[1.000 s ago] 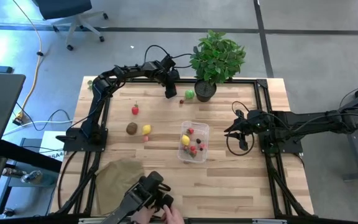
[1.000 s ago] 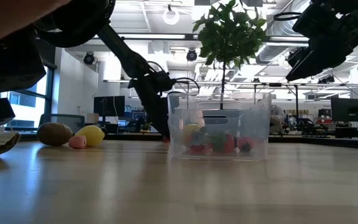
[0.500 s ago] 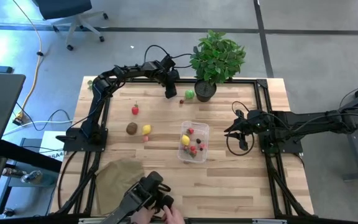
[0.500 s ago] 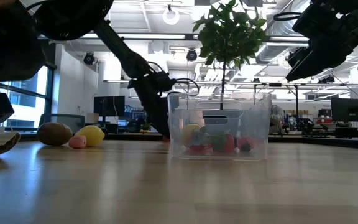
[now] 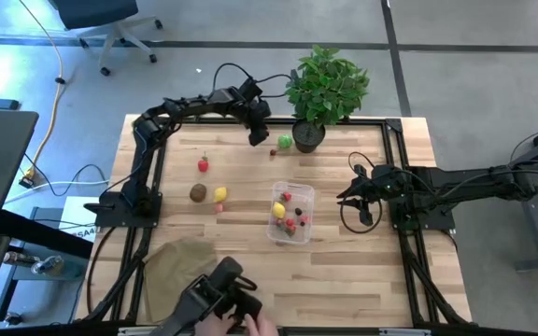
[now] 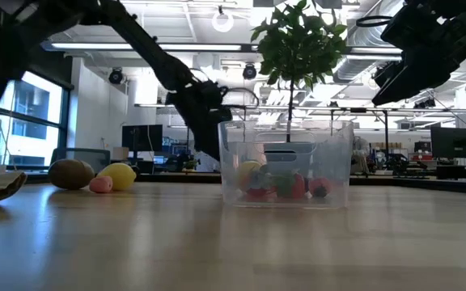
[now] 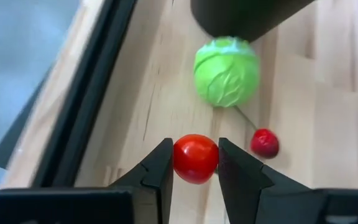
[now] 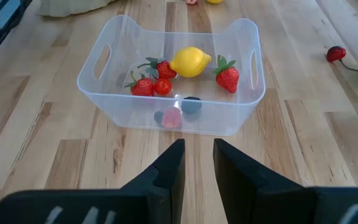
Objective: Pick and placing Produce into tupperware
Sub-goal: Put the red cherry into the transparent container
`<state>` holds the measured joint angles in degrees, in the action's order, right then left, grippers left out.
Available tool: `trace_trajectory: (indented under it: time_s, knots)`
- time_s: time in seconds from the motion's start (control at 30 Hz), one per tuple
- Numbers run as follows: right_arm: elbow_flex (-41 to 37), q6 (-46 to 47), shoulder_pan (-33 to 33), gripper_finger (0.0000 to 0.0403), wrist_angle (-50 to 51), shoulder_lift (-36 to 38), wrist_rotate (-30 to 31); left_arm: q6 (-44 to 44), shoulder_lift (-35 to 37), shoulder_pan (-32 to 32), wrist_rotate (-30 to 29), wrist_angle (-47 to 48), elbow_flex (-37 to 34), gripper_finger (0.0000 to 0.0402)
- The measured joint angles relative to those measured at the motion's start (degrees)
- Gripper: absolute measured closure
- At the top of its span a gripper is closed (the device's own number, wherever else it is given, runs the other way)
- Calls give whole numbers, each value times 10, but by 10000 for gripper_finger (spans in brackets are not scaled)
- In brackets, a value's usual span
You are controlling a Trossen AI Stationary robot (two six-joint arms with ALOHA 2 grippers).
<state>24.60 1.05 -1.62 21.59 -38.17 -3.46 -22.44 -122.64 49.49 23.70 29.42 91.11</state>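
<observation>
My left gripper [image 5: 255,138] is at the table's far side beside the plant pot [image 5: 308,136], shut on a small red tomato [image 7: 195,158]. A green cabbage [image 7: 226,71] and a red cherry [image 7: 265,142] lie on the wood just beyond it. The clear tupperware [image 5: 291,213] stands mid-table and holds a lemon [image 8: 190,62], strawberries and other small produce. A strawberry [image 5: 203,165], a kiwi [image 5: 197,193], a lemon [image 5: 220,194] and a pink piece lie to its left. My right gripper [image 5: 348,196] waits right of the tupperware. Its fingers [image 8: 169,168] stand a little apart with nothing between them. My left gripper pinches the red tomato by its two opposite sides [image 7: 178,160] between its two fingers. The fingers slant down from the table's far left. The tomato sits between the fingertips and looks lifted just clear of the wood.
A leafy potted plant [image 5: 327,82] stands at the far edge. A tan cloth [image 5: 180,266] lies at the near left. Beside it, a person's hand [image 5: 255,325] holds a dark device at the near edge. Bare wood shows on the near right of the table.
My left gripper has risen a little beside the plant pot and tipped somewhat, its fingers staying as they were.
</observation>
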Motion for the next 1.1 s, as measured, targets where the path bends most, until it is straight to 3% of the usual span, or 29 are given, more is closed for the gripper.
trace_trajectory:
  time_s: [0.63,0.87,1.1]
  knots:
    - [0,0,0,329,0,0,0,-74,150,-59,7,85,0,303]
    - [0,0,0,329,0,0,0,-76,154,-139,6,95,0,303]
    - [0,0,0,329,0,0,0,-9,152,-244,-55,102,0,303]
